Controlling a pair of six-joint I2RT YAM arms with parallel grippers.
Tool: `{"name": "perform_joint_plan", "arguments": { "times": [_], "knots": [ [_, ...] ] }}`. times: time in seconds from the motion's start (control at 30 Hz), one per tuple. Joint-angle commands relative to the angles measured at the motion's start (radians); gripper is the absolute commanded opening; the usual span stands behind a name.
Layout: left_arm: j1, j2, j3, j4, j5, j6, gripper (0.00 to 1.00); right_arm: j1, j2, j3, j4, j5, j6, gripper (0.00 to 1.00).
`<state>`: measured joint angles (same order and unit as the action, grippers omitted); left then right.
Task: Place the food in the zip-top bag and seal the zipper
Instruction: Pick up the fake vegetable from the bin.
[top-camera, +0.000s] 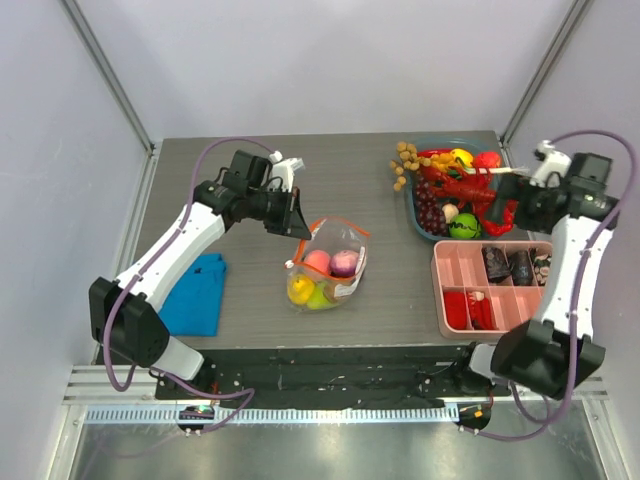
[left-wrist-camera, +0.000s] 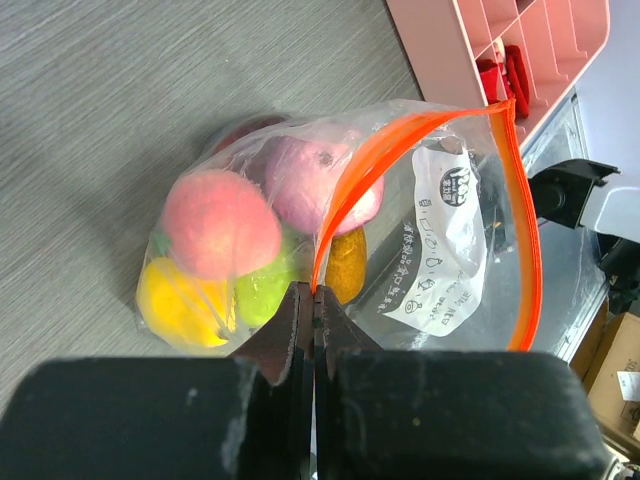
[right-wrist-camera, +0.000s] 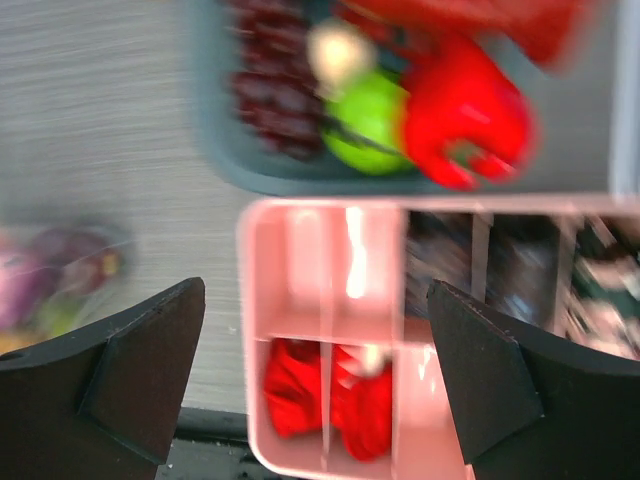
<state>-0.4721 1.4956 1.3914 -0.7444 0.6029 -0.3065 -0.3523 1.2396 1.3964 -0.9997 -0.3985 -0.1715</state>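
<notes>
The clear zip-top bag (top-camera: 350, 240) lies mid-table with its mouth open. Inside it are pieces of food: a pink one (left-wrist-camera: 220, 222), a purple-pink one (left-wrist-camera: 310, 175), a yellow one (left-wrist-camera: 180, 300) and a green one (left-wrist-camera: 265, 290). My left gripper (left-wrist-camera: 313, 292) is shut on the orange zipper (left-wrist-camera: 350, 190) at the near end of the bag's mouth, seen from above as the left gripper (top-camera: 300, 225) at the bag's upper left corner. My right gripper (right-wrist-camera: 315, 295) hangs open and holds nothing, over the pink box; from above, the right gripper (top-camera: 505, 215) is at the right.
A teal tray (top-camera: 413, 215) at the back right holds more toy food, with a green fruit (right-wrist-camera: 365, 110), dark grapes and a red lobster. A pink compartment box (top-camera: 437, 290) stands in front of it with red and dark items. A blue cloth (top-camera: 195, 293) lies at the left.
</notes>
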Motion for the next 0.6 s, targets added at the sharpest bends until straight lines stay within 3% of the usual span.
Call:
{"name": "perform_joint_plan", "arguments": {
  "times": [0.0, 0.27, 0.4, 0.57],
  "knots": [
    [-0.003, -0.041, -0.011, 0.054, 0.028, 0.004, 0.0, -0.209, 0.112, 0.048, -0.114, -0.014, -0.063, 0.97],
    [-0.003, -0.052, -0.043, 0.093, 0.021, -0.009, 0.0, -0.238, 0.319, 0.182, -0.062, 0.135, 0.088, 0.99],
    [-0.003, -0.057, -0.054, 0.088, 0.015, -0.003, 0.0, -0.238, 0.391, 0.219, -0.03, 0.018, 0.148, 1.0],
    [-0.003, -0.06, -0.058, 0.089, 0.017, 0.004, 0.0, -0.214, 0.434, 0.211, 0.032, 0.023, 0.205, 1.0]
  ]
}}
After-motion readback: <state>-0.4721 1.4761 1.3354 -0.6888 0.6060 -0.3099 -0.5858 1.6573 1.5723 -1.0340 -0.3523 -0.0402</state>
